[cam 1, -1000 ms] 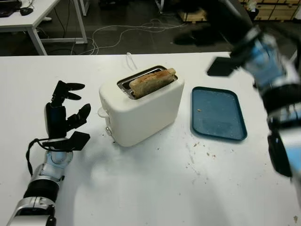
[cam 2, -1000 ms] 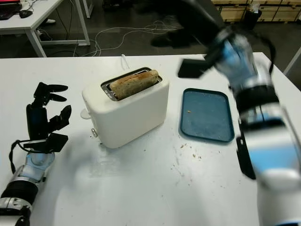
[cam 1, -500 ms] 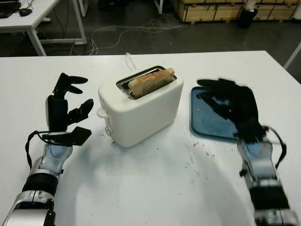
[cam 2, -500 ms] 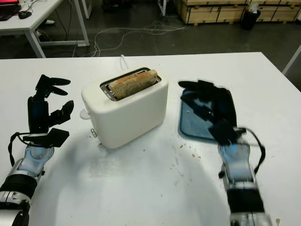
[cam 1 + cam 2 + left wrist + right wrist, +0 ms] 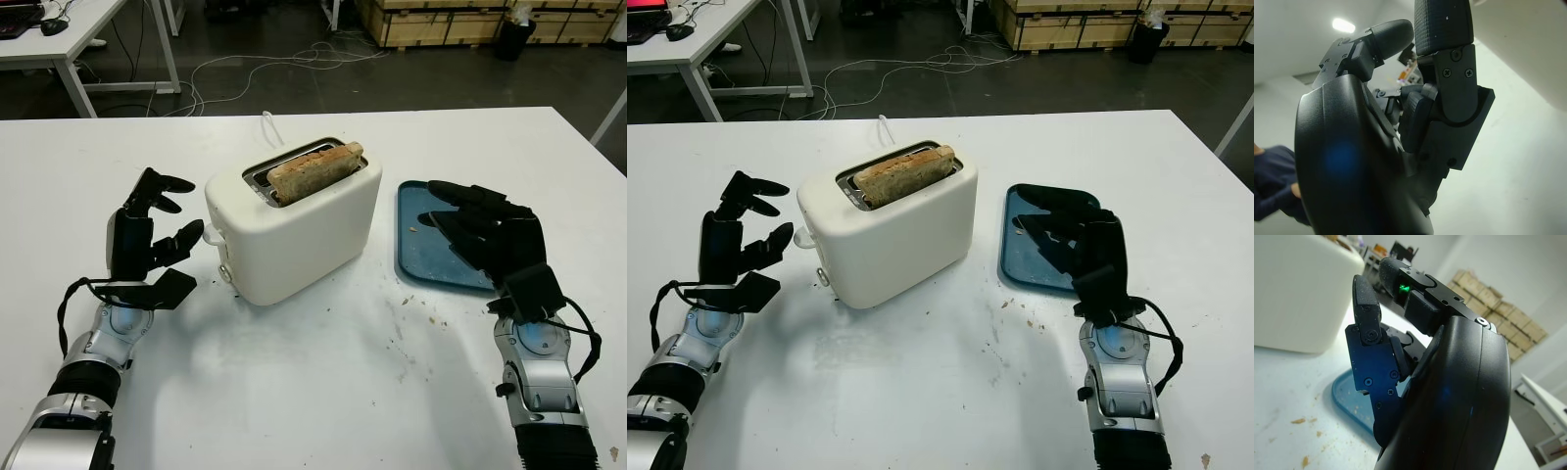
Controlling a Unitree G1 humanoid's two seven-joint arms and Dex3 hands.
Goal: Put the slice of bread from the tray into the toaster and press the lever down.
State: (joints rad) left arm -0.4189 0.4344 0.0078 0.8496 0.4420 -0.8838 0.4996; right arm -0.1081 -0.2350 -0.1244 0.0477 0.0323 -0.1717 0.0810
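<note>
The left hand [image 5: 147, 235] is being held up above the white table [image 5: 323, 392], with its fingers apart and nothing in it. Just past its fingertips the small lever [image 5: 209, 234] is sticking out of the side of the white toaster [image 5: 294, 225]; the lever is not being touched, and it is near the top of its track. The right hand [image 5: 485, 235] is being held over the near part of the blue tray [image 5: 431, 230], open and holding nothing. Crumbs [image 5: 416, 318] are lying on the table beside this hand. Between the two hands the toaster is standing, and the slice of bread [image 5: 315, 168] is sitting in its slot, with its top edge poking out.
</note>
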